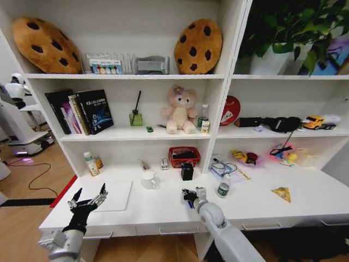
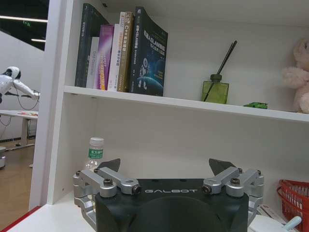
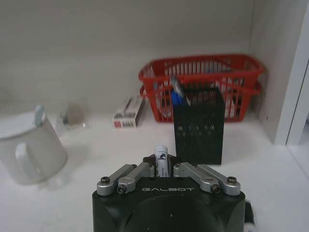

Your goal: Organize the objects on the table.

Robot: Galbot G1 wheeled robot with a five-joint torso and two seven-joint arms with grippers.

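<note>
My right gripper [image 1: 191, 195] hovers over the white table [image 1: 163, 212], shut on a blue-and-white pen [image 3: 161, 155] that stands up between its fingers. Just beyond it is the black cube pen holder [image 3: 199, 124], with another blue-and-white pen [image 3: 176, 94] inside. The white mug [image 3: 29, 151] stands off to one side of the holder. My left gripper [image 1: 88, 200] hangs open above the front left corner of the thin white board [image 1: 115, 194], holding nothing. A green-capped bottle [image 1: 223, 188] is to the right of my right gripper. The green toy car [image 1: 149, 129] rests on the shelf above.
A red basket [image 1: 184, 156] stands against the back wall behind the pen holder. Small bottles [image 1: 90, 164] sit at the table's back left. Books [image 2: 125, 50] and a pink plush bear [image 1: 180, 110] fill the shelf above. A yellow wrapper [image 1: 282, 192] lies on the right.
</note>
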